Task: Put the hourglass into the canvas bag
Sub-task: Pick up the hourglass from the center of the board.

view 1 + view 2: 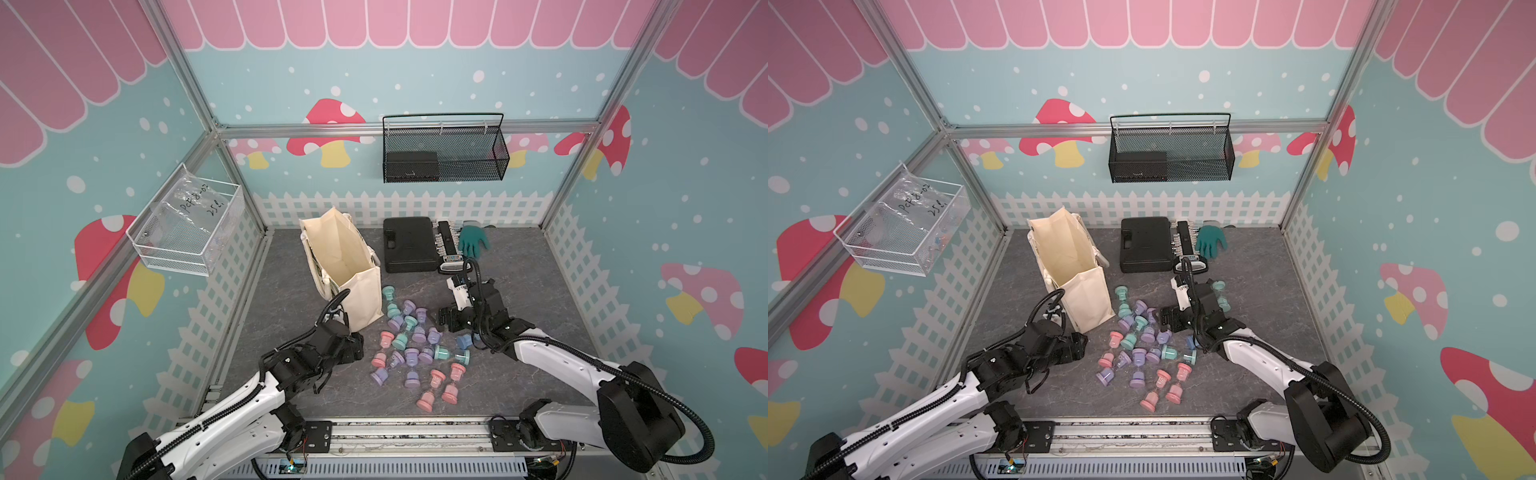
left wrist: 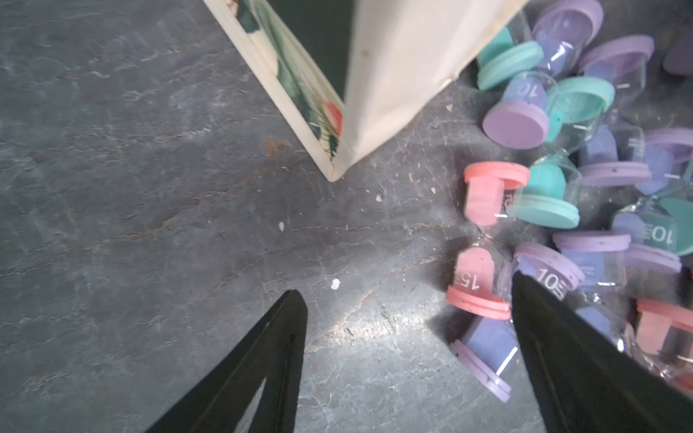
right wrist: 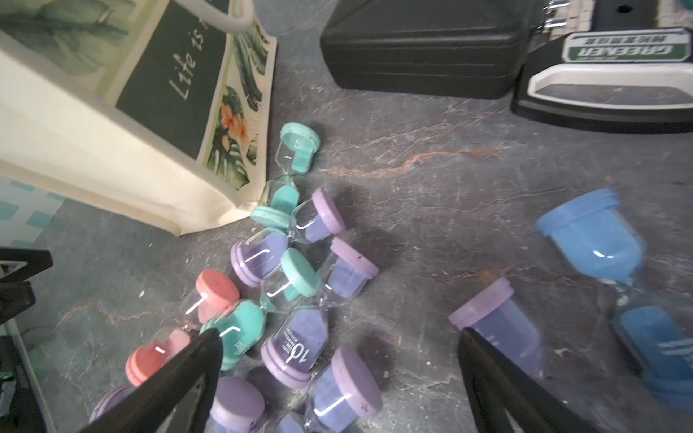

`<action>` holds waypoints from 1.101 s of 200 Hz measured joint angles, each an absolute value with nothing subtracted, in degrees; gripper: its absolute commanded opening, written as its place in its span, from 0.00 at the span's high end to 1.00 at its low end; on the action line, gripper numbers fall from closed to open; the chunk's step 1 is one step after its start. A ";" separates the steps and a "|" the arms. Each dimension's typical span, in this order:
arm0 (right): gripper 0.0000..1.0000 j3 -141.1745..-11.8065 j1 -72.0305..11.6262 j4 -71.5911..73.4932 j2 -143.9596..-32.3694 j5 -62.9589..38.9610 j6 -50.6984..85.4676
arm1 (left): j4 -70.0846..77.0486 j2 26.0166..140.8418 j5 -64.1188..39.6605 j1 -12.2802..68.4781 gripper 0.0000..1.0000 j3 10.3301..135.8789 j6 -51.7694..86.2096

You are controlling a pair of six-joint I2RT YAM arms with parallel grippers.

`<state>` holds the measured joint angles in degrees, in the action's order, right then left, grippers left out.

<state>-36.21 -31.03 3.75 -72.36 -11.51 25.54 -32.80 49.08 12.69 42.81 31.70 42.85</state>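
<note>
Next to the standing bag (image 1: 365, 299), the hourglasses (image 1: 411, 355) lay heaped on the surface (image 1: 540, 282). Left tool (image 2: 407, 288) and right tool (image 3: 337, 335) hung open, holding nothing. Picking one up looked like the step; next, a tool would need to close around one.

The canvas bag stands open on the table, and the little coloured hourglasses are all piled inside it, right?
Not quite. The canvas bag does stand open on the table, but the hourglasses lie scattered beside it, not inside it. Both top views show this.
</note>
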 measured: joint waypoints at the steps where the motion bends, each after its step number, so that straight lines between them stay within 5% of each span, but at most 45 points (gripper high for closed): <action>1: 0.00 -36.21 -31.24 3.68 -72.36 -11.51 25.54 | -32.80 49.19 12.64 42.92 0.16 31.77 42.85; 94: 0.01 -36.25 -42.13 1.30 -74.08 -9.21 25.76 | -29.56 67.79 6.70 50.24 0.23 36.95 40.27; 220: 0.00 -36.32 -43.62 1.32 -75.70 -6.87 25.74 | -31.57 79.40 8.58 51.09 0.33 41.95 39.66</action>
<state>-36.32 -43.62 1.32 -75.70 -6.87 25.74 -31.57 79.40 8.58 51.09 41.95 39.66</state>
